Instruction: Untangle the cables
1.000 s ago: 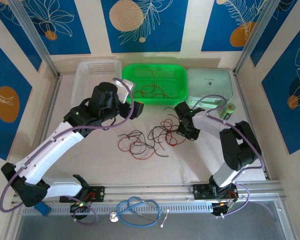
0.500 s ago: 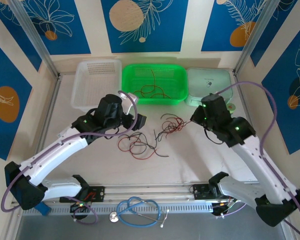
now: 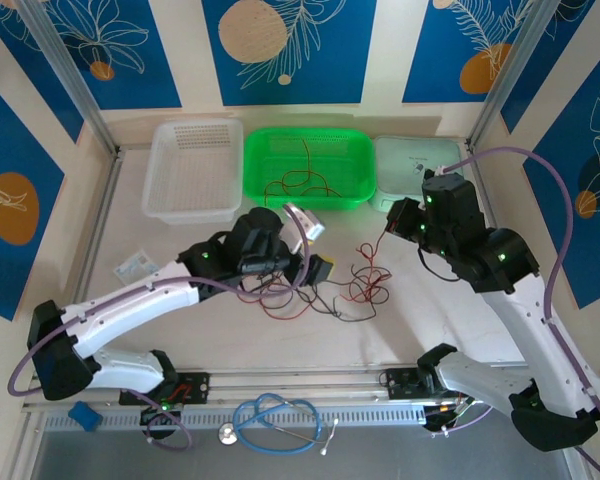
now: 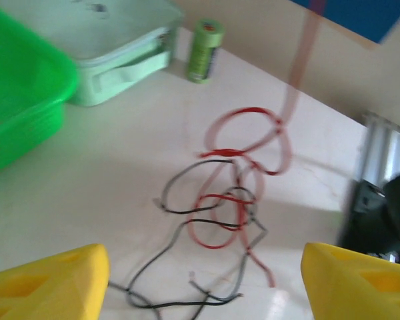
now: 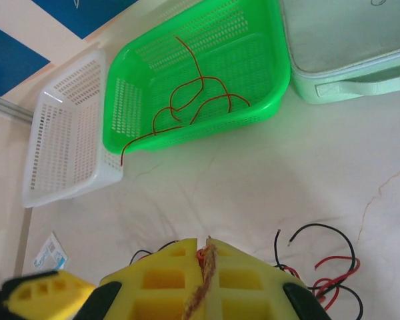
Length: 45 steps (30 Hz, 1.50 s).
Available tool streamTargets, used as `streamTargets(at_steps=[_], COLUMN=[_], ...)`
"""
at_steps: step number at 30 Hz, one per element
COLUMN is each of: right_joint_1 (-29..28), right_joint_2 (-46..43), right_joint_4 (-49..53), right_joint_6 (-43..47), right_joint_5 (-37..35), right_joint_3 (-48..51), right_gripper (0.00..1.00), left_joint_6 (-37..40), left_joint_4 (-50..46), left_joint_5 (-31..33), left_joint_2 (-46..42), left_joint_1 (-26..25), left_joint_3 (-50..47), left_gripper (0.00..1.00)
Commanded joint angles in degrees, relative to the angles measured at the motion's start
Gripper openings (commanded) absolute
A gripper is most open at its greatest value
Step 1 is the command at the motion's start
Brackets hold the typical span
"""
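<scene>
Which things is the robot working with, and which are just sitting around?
For the job:
tangle of red and black cables
right end effector, shut on a red cable from it
left end effector, open by the tangle
another red cable, in the green basket

Just lying about:
white basket
mint case
green cylinder
blue stethoscope
paper slip

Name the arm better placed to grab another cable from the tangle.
Left. The left end effector hovers open directly over the tangled cables, while the right end effector is shut on a red cable stretched up from the pile.
</scene>
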State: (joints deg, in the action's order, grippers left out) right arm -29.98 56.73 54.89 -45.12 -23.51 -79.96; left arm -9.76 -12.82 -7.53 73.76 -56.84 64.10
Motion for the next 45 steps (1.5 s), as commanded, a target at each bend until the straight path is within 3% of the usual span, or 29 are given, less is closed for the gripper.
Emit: streamTargets(at_steps=[1, 7, 14, 19, 27, 30, 35, 37, 40, 45], right_joint_1=[-0.43, -1.11, -4.17, -6.97, -8.34, -8.50, -8.35, -7.95, -6.38, -2.25], right_joint_2=[0.30, 2.17, 4.64, 6.36, 6.48, 5.87, 4.24, 3.54, 2.87, 1.49], right_joint_4=[0.04, -0.81, -3.27, -4.75, -5.36, -4.69, -3.01, -2.33, -1.18, 0.19], right_joint_6=[0.83, -0.67, -3.88, -4.89, -5.77, -5.78, -5.51, -5.23, -4.28, -2.27], right_joint_5=[1.31, -0.46, -3.91, -5.99, -6.99, -7.54, -9.94, -11.19, -12.16, -12.00], right_joint_3=[-1.77, -2.56, -4.35, -5.73, -5.52, -5.46, -5.21, -5.20, -5.76, -7.08], right_gripper=[0.00, 0.00, 0.00, 0.00, 0.00, 0.00, 0.00, 0.00, 0.00, 0.00], left_joint_6=[2.01, 1.75, -3.50, -7.98, -9.27, -8.73, -8.13, -8.24, -8.05, -6.97], left_joint_4=[5.92, 11.19, 15.20, 18.18, 14.87, 14.54, 15.81, 15.28, 14.84, 15.75], left_joint_5=[-3.81, -3.88, 1.38, 11.66, 29.20, 35.33, 38.64, 38.99, 39.00, 39.27], left_joint_2=[0.42, -0.46, 4.78, 11.04, 20.52, 21.48, 19.92, 18.85, 16.76, 12.23], left_joint_1=[-3.37, -7.93, -9.29, -10.54, -10.80, -10.67, -10.59, -10.49, -10.49, -9.92], left_joint_3=[-0.80, -3.93, -3.41, -0.81, 5.87, 6.07, 3.40, 2.35, -0.01, -5.09], left_gripper=[0.72, 0.73, 0.79, 0.82, 0.83, 0.72, 0.24, 0.10, 0.01, 0.01])
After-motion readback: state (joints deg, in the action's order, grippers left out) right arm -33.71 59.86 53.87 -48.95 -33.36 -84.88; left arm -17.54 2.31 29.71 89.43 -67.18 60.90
